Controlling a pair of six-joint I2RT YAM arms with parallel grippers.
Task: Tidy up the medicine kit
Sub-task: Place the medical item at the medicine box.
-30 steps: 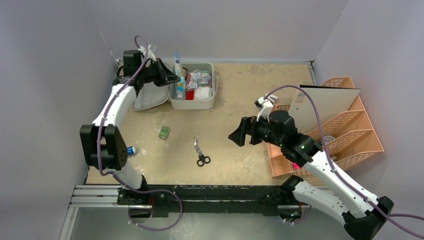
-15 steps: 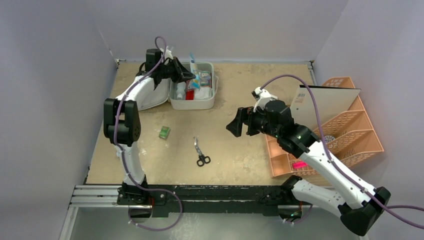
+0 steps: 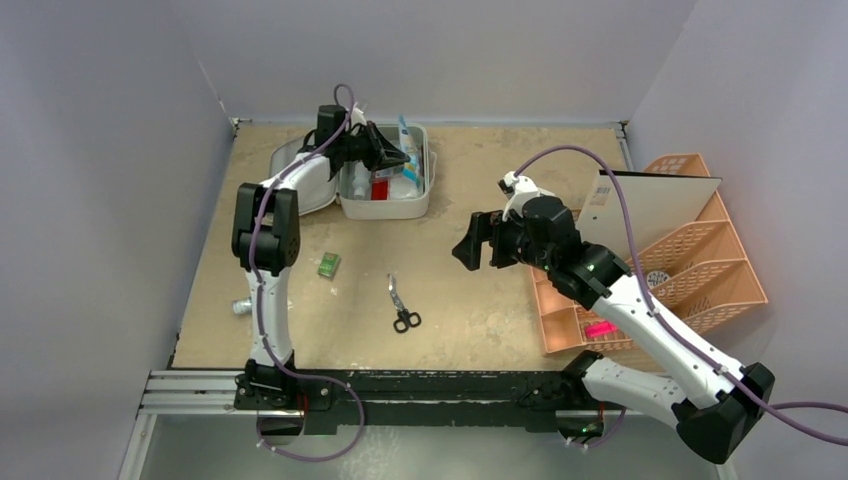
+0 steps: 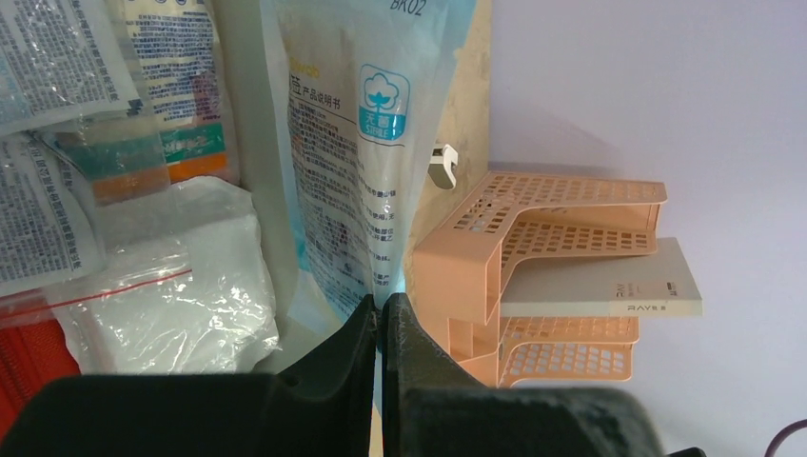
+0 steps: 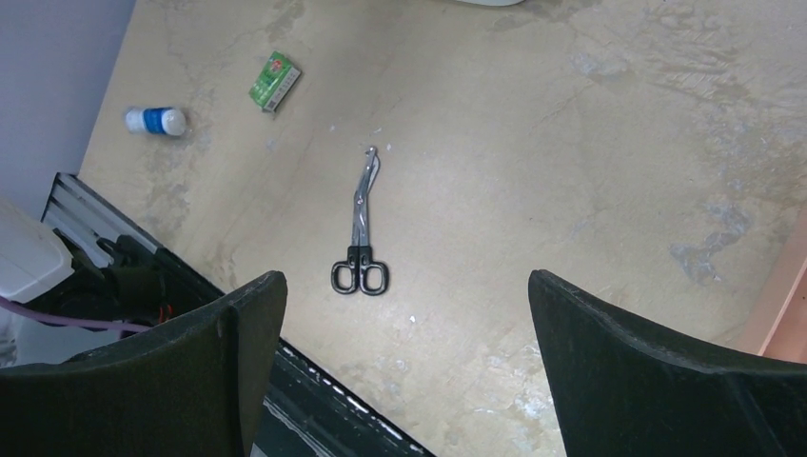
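**Left arm at open kit with pouch; right arm idle over the tabletop**

The medicine kit [image 3: 384, 211] sits at the far left of the tabletop [image 3: 520, 170], open. Its lid [image 3: 300, 188] lies flat to the left of the tray. The tray is packed with printed sachets and a clear zip bag of white material [image 4: 190, 286].

The left fingers [image 4: 388, 328] are pressed together on the lower edge of a light-blue sterile cotton pouch [image 4: 352, 143]. The pouch stands upright over the right half of the tray. I cannot tell whether its upper end touches the contents.

The right fingers [image 3: 471, 250] are spread fully wide with nothing between them. They hang above mid-tabletop, angled down toward the near left.

Bandage scissors [image 5: 362, 228] with black handles lie loose on the tabletop, near the middle. A small green box [image 5: 275, 81] lies to their left, apart from them. A small white bottle with a blue band [image 5: 157, 120] lies on its side near the left edge.

At the right edge stands a peach lattice desk organizer [image 3: 705, 265]. A pale flat book [image 3: 650, 205] is slotted into it.
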